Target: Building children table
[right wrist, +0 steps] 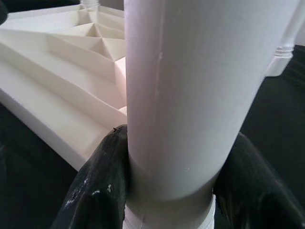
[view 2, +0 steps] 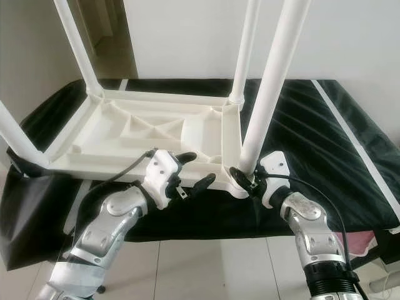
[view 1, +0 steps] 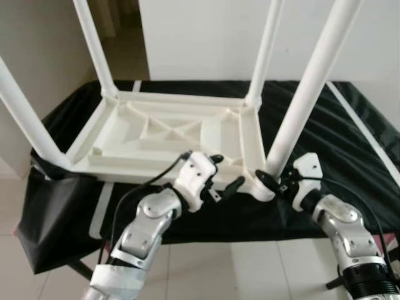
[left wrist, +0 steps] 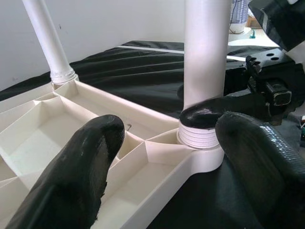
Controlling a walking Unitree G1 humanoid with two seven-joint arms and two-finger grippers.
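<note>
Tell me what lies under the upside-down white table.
A black cloth lies directly under the white table, spreading past it on all sides and hanging over the front edge. Whatever surface carries the cloth is covered and cannot be seen.

A black cloth-covered table (view 1: 350,125) stands against a plain white wall (view 1: 206,37), on pale tiled floor (view 1: 25,275).
</note>
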